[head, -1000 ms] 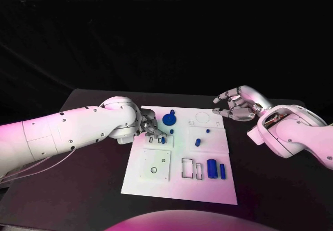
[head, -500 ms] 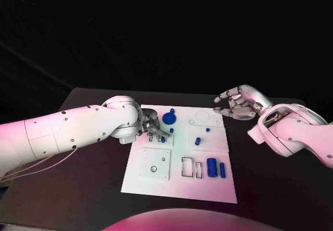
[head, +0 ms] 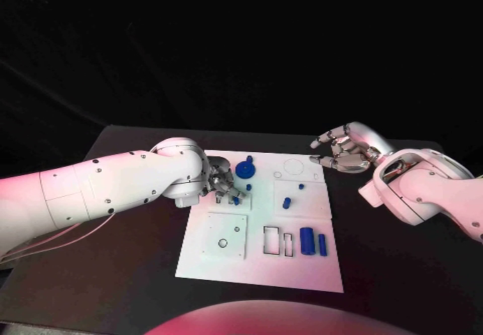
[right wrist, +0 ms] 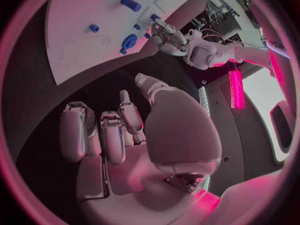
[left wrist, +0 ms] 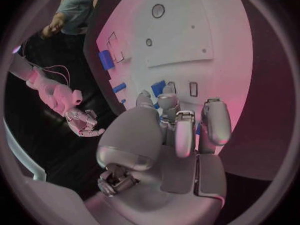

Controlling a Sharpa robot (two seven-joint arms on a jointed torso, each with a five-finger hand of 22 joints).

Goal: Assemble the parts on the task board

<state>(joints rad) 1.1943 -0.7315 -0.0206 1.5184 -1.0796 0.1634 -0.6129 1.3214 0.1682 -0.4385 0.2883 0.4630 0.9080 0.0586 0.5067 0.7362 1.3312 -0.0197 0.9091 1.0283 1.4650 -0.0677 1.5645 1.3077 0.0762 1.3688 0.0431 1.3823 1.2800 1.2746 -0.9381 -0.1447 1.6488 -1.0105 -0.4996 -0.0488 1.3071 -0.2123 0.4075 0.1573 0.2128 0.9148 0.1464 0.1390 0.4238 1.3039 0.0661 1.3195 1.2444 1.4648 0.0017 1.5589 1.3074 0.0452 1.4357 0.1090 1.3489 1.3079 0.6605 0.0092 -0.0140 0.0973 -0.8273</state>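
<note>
On the black table (head: 121,279), left hand (head: 223,183) over the white task board (head: 262,272) upper-left, fingers curled down at a small blue part (head: 236,200), grasp unclear, other blue parts (head: 313,246) mid-board, right hand (head: 345,151) off the board's far right corner, fingers loosely curled, holding nothing.

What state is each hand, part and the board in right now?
left hand: over the board's far left area, fingers curled at a small blue part; hold unclear
right hand: off the board's far right corner, fingers curled, holding nothing
task board: flat on the table
blue disc part: on the board beside the left hand
two blue cylinders: lying side by side, untouched
small blue peg: mid-board, untouched
</note>
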